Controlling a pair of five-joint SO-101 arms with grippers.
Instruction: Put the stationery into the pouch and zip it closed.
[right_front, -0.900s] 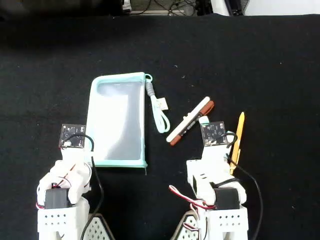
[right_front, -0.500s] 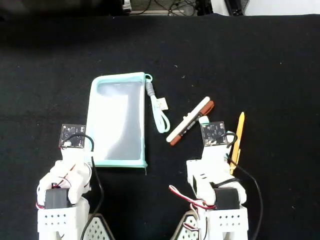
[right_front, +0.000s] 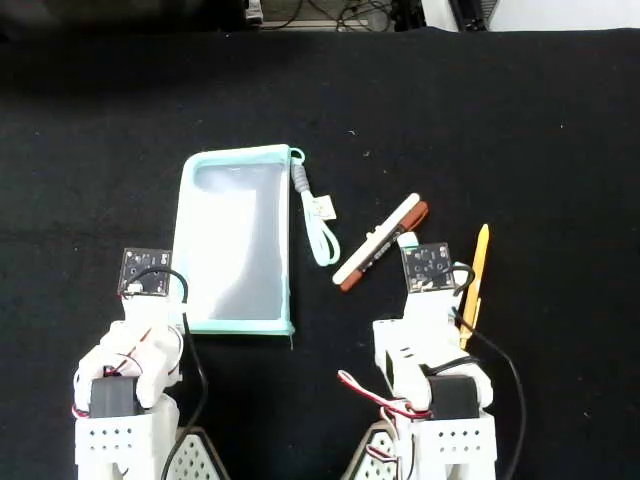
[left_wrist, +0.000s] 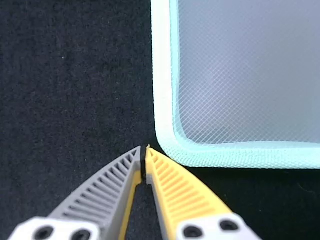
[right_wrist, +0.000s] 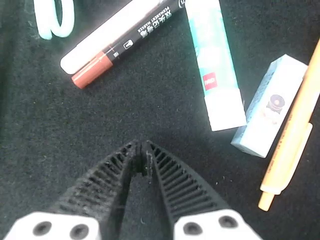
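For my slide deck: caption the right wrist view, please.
Shut right gripper over black cloth; brown marker, blue box and orange pen lie loose nearby.

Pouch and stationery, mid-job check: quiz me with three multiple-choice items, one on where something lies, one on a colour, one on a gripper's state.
1. Where is the orange pen?
A) inside the pouch
B) held in a gripper
C) on the table, outside the pouch

2. What colour is the pouch's edging?
A) mint green
B) red
C) black

3. How are the left gripper's fingers?
A) spread wide
B) shut, holding nothing
C) shut on a marker

Answers:
1 C, the high view shows the pen lying on the black table well apart from the pouch.
2 A, the band around the translucent panel is mint green in the high and left wrist views.
3 B, the left wrist view shows the two tips meeting with nothing between them.
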